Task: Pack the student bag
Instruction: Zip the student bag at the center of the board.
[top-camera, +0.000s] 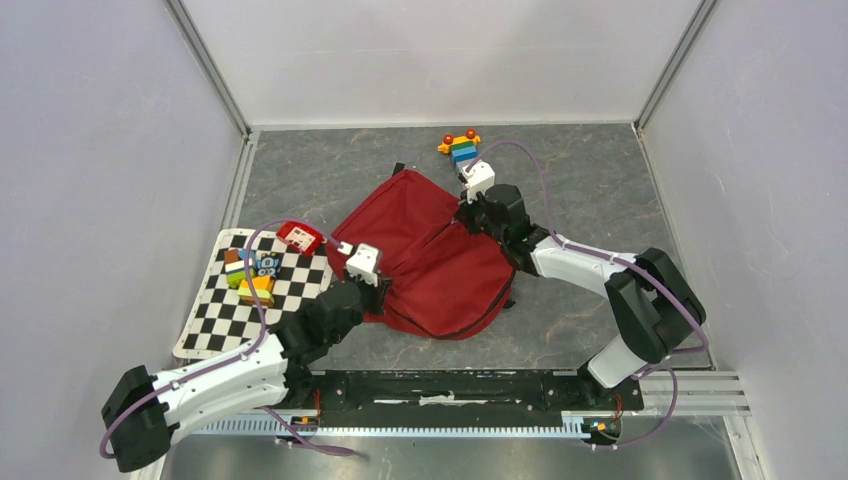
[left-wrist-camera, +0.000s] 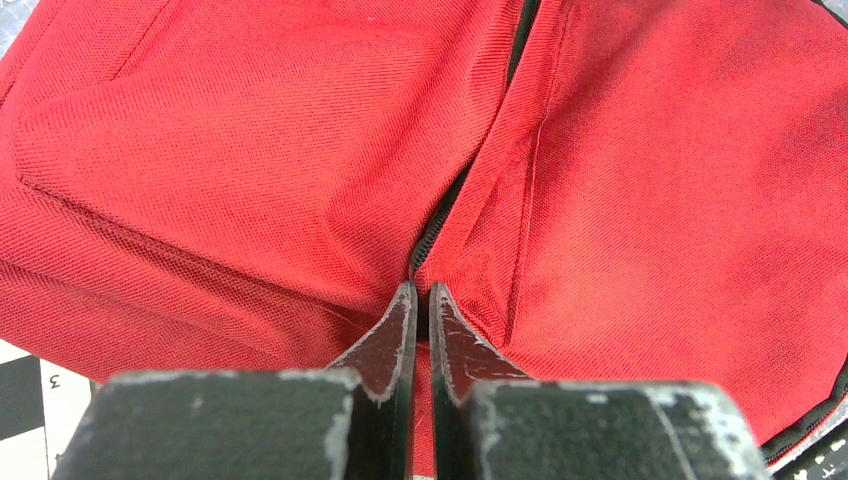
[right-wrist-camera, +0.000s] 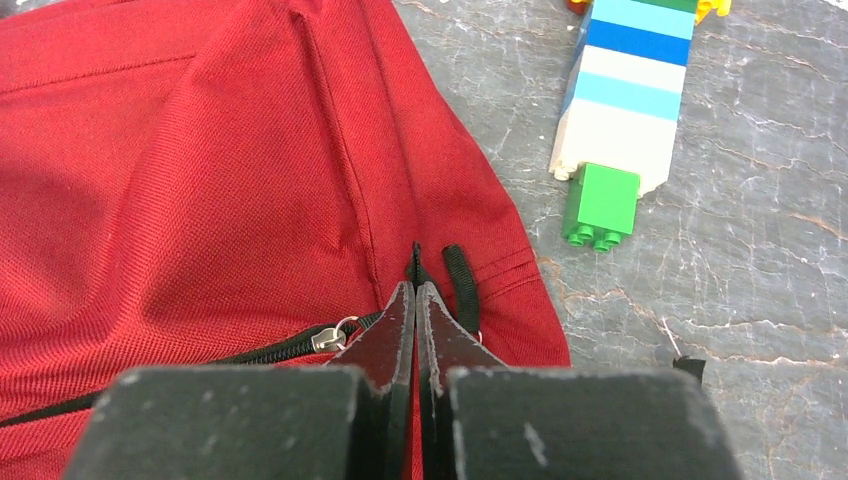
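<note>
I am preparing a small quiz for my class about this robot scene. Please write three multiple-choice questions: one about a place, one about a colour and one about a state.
1. Where does the striped block tower lie?
A. on the grey table, beyond the student bag
B. on the checkered mat
C. inside the student bag

2. In the right wrist view, what colour is the small brick at the tower's near end?
A. purple
B. green
C. black

3. How do the jaws of the right gripper stand?
A. wide open
B. closed around the tower
C. closed together at the bag's edge

Answers:
1 A: the tower rests on bare table past the bag.
2 B: the end brick is plainly green.
3 C: the jaws meet beside the black zipper.
</note>
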